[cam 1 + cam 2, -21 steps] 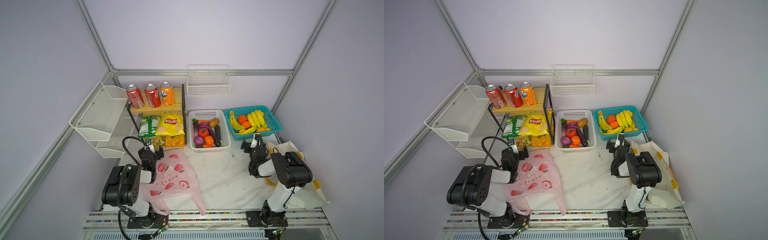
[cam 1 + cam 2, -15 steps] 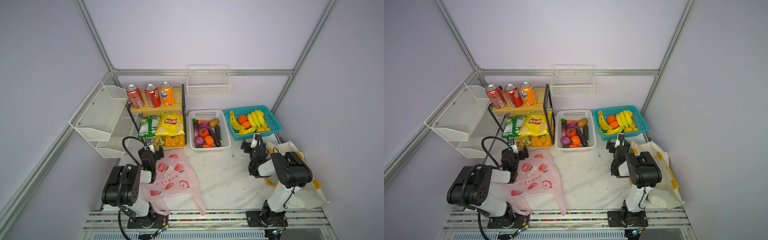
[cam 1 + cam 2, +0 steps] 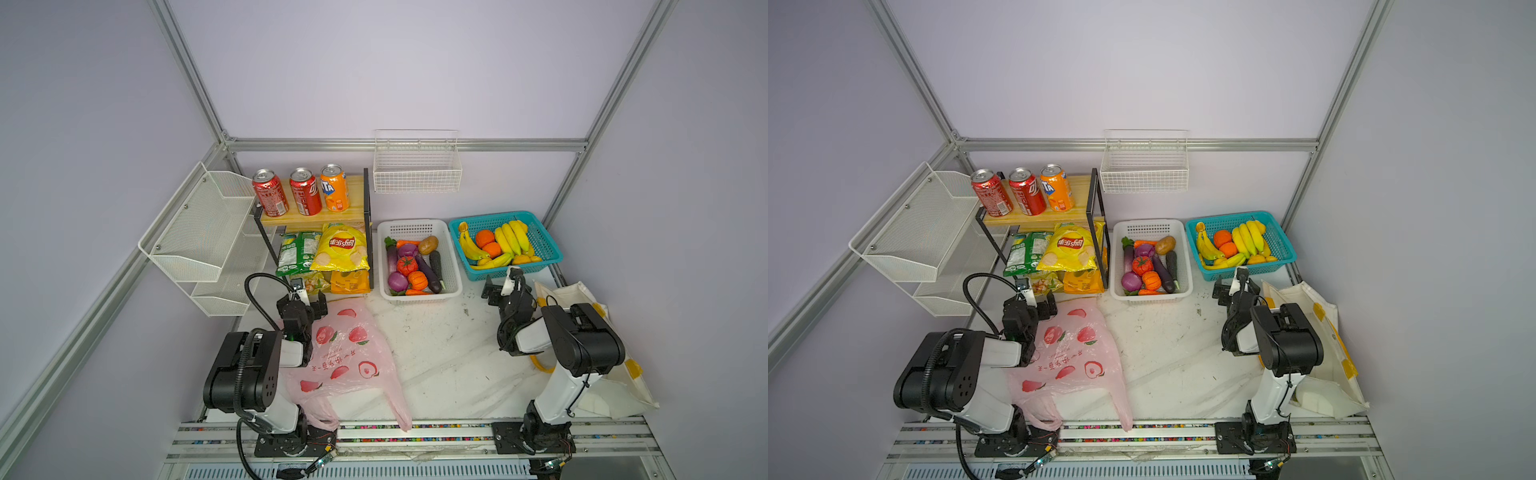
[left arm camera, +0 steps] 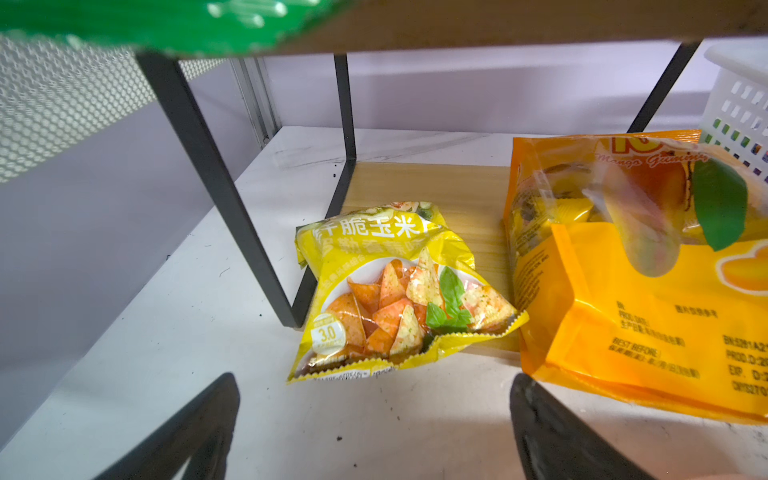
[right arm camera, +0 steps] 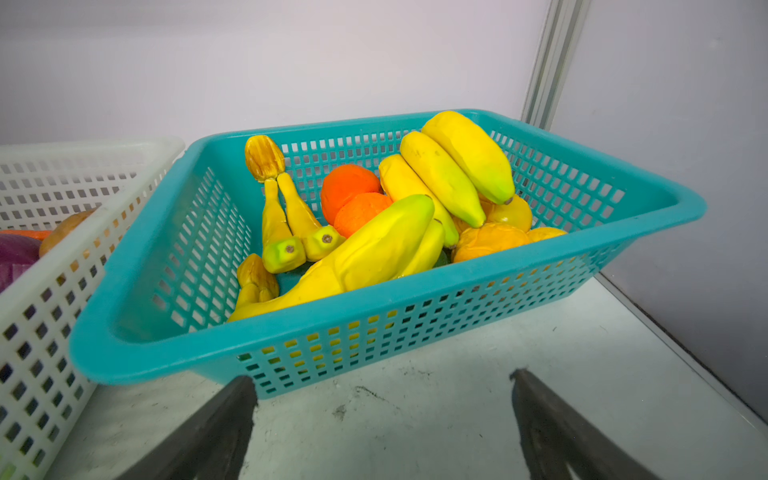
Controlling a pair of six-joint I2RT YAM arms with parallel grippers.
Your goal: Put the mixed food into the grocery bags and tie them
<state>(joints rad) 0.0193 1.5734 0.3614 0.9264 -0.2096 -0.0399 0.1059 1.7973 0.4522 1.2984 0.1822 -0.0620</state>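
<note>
Two red soda cans [image 3: 270,198] stand on the wooden shelf top, and the yellow chip packet [image 3: 340,248] leans under it. In the white basket [image 3: 419,226] lie the tomato [image 3: 406,265], pumpkin [image 3: 417,280], onion [image 3: 397,281] and eggplant [image 3: 428,272]. The pink bag [image 3: 345,353] lies flat by my left arm. The cream tote [image 3: 602,374] lies behind my right arm. My left gripper [image 3: 308,296] [image 4: 374,415] is open and empty, low before the shelf. My right gripper [image 3: 501,284] [image 5: 382,415] is open and empty, just short of the teal basket [image 5: 374,332].
An orange soda can [image 3: 333,193] shares the shelf top. A small yellow snack packet [image 4: 395,291] and an orange gummy packet [image 4: 644,311] lie under the shelf, by a black frame leg [image 4: 224,191]. Bananas [image 5: 449,174] fill the teal basket. White wire racks [image 3: 199,232] hang at the left.
</note>
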